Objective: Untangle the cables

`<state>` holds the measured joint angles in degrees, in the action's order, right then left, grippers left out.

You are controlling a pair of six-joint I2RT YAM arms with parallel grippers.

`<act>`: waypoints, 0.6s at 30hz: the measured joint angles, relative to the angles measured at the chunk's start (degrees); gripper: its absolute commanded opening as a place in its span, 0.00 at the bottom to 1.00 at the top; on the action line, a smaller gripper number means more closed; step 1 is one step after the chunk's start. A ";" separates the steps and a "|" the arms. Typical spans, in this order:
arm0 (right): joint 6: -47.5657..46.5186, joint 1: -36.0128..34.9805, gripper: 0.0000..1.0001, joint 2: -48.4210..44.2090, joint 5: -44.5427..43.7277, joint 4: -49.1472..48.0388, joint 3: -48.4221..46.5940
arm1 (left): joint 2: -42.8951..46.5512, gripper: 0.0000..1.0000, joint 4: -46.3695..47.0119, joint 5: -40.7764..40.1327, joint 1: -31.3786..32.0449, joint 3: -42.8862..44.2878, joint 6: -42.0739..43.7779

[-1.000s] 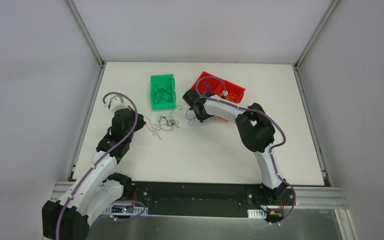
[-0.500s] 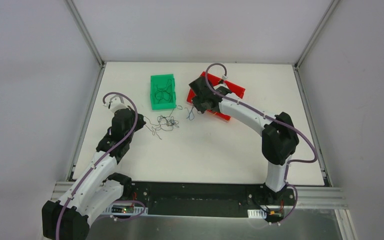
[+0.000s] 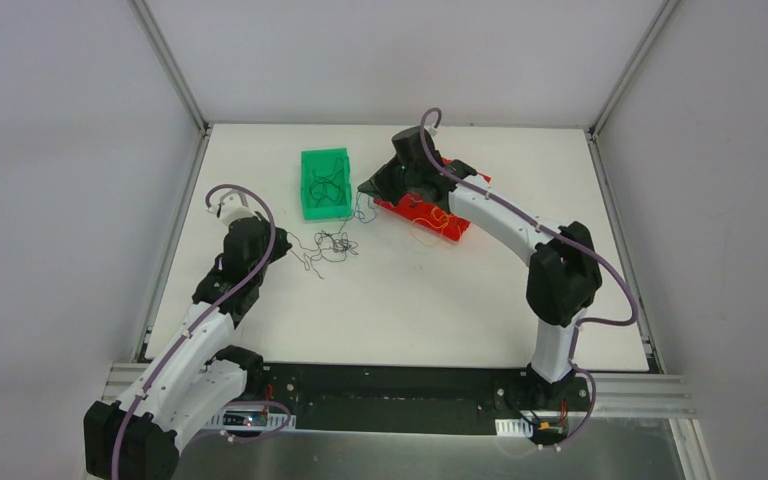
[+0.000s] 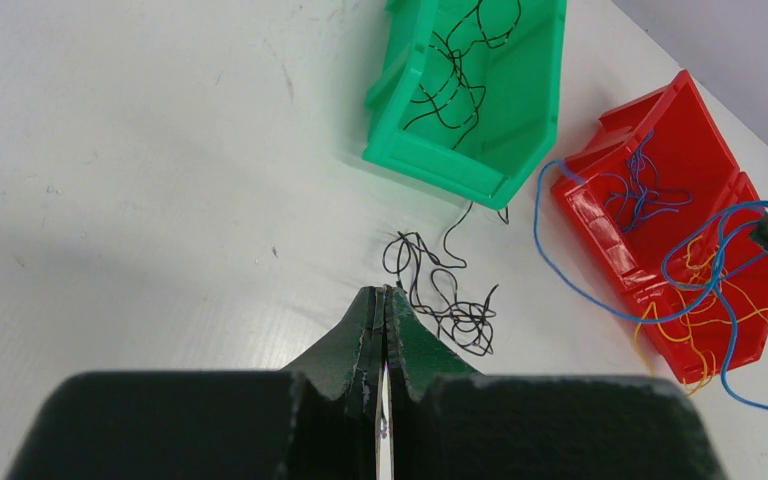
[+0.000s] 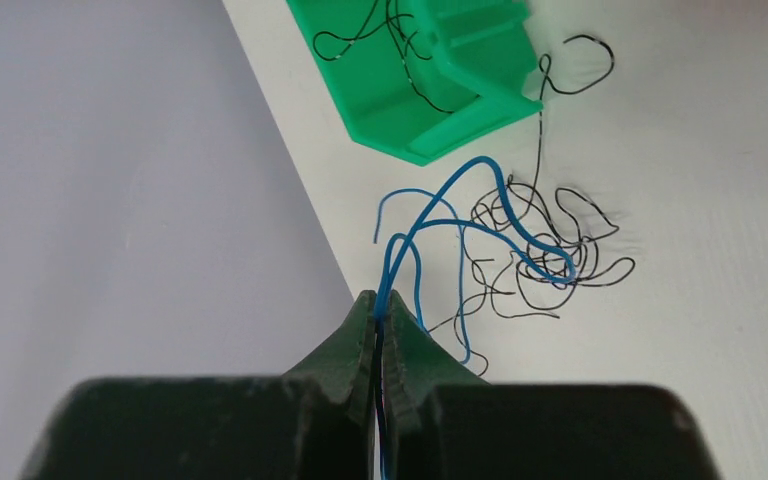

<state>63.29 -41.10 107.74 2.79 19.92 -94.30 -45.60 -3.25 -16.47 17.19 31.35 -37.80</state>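
Two grippers shut, one pinching a blue cable (image 5: pixel 390 265) beside the green bin (image 3: pixel 325 153)

From above, the green bin stood toward the far side of the table (image 3: pixel 410 320), with the red bin (image 3: pixel 438 225) just to its right. The right gripper (image 3: pixel 367 189) hung in the gap between the two bins, close to the green bin's right wall. That view was too small to show what the gripper held.

The right wrist camera settled it. The jaws were pressed together on the blue cable. Its loops ran out toward the green bin's near corner and overlapped a black tangle (image 5: pixel 550 262) lying on the table just in front of that bin.

The left wrist camera showed what the other two views did not. Black strands (image 4: pixel 450 80) sat inside the green bin. To its right, short blue strands (image 4: pixel 640 190) and yellow-orange strands (image 4: pixel 700 340) lay in and over the red bin. The long blue cable swept in a wide arc around the red bin's near end.

The left gripper (image 4: pixel 385 292) was closed, tips together. It pointed at the black tangle from the side away from the green bin. Whether it touched a strand could not be told.
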 measured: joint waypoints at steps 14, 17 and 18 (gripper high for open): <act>-10.12 12.07 0.00 5.57 12.94 -3.82 -5.35 | 0.00 0.00 0.00 0.00 0.00 0.00 0.11; -12.37 14.69 0.00 5.64 13.09 -2.45 -5.44 | 0.00 0.00 0.00 0.00 0.00 0.00 0.13; -13.16 15.34 0.00 5.66 12.98 -2.12 -5.44 | 0.00 0.00 0.00 0.00 0.00 0.00 0.15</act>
<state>50.13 -25.76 113.40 15.77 17.80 -99.74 -45.60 -3.25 -16.47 17.19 31.35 -37.65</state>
